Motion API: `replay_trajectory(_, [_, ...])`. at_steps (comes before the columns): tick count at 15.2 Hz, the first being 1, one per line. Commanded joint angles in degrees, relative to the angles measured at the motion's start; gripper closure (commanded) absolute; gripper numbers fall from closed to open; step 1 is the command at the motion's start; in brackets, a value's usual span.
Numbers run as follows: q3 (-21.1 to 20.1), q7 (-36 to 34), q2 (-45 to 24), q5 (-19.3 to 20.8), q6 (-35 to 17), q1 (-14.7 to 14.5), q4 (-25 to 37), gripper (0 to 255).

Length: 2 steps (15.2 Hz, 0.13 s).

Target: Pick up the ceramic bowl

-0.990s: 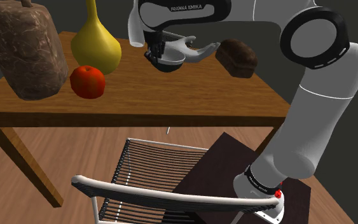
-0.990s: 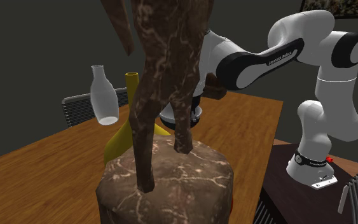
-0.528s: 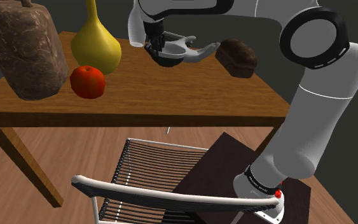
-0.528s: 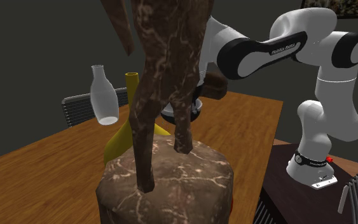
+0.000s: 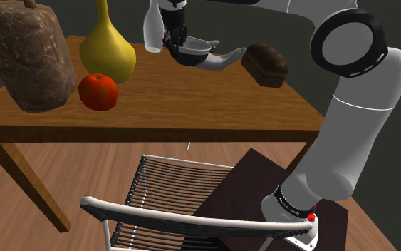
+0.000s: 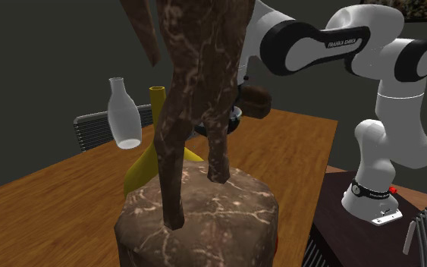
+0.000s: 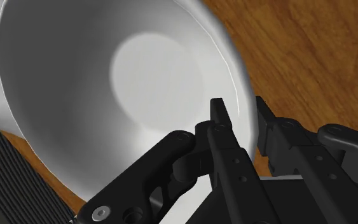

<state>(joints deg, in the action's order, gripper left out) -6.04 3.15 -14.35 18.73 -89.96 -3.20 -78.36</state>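
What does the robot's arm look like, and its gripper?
The arm is fat, round and white, with dark joints and white FRANKA EMIKA lettering on a dark patch. A red spot marks its base. The gripper is all black.

The wrist view's edges crop the rim of the bowl (image 7: 95,95). The shoulder view's top edge cuts off the neck of the yellow vase (image 5: 107,53). In the second exterior view a tall brown sculpture (image 6: 196,76) covers part of both.
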Motion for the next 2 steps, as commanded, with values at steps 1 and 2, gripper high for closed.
replay_trajectory(1, [0.0, 0.2, -0.3, 0.0, 1.1, -0.1, 1.3, 255])
replay_trajectory(2, [0.0, 0.2, -0.3, 0.0, 1.1, -0.1, 1.4, 255])
